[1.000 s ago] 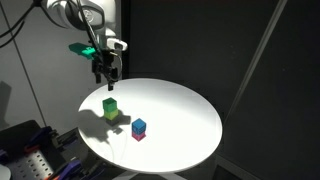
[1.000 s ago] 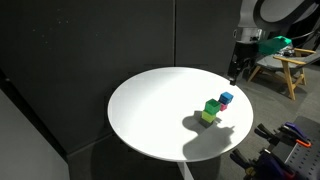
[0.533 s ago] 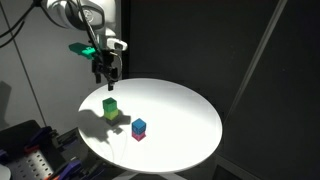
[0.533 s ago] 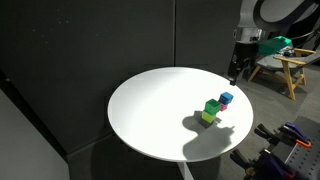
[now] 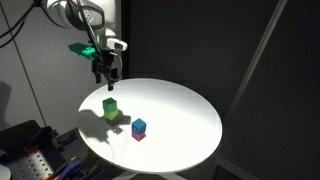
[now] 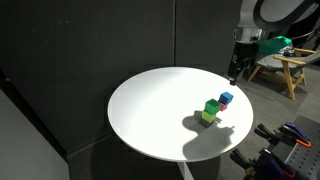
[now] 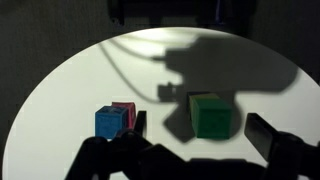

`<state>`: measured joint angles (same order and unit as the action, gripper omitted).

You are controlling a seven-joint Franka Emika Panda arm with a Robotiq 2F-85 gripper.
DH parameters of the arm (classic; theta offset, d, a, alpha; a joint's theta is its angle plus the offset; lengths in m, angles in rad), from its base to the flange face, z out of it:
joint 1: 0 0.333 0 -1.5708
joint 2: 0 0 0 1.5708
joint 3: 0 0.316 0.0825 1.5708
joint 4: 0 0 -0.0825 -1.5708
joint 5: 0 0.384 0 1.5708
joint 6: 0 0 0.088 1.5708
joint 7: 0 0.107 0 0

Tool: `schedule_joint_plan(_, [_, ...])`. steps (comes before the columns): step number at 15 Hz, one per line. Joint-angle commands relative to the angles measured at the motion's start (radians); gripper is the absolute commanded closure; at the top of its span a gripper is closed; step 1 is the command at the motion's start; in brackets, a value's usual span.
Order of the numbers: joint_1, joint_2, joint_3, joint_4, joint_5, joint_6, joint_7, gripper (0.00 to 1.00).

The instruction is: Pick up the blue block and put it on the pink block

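The blue block (image 5: 139,125) sits on top of the pink block (image 5: 138,136) on the round white table (image 5: 180,115); both blocks also show in an exterior view, blue (image 6: 226,98) over pink (image 6: 224,105). In the wrist view the blue block (image 7: 109,121) covers most of the pink block (image 7: 127,108). My gripper (image 5: 106,76) hangs above the table's edge, away from the stack, open and empty. It also shows in an exterior view (image 6: 233,75) and in the wrist view (image 7: 190,150), with its fingers wide apart.
A green block (image 5: 110,107) stands on a yellow block near the stack; it also shows in the wrist view (image 7: 210,114). Dark curtains surround the table. A wooden chair (image 6: 285,68) stands behind the arm.
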<state>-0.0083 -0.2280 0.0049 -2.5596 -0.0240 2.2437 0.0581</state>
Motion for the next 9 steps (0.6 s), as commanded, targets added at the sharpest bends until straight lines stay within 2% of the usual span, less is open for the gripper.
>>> schedule_joint_plan(1, [0.0,-0.012,0.001,-0.002,-0.001,0.004,0.002,0.0])
schedule_joint_plan(9, [0.002,-0.048,0.002,-0.007,0.005,0.016,0.003,0.0])
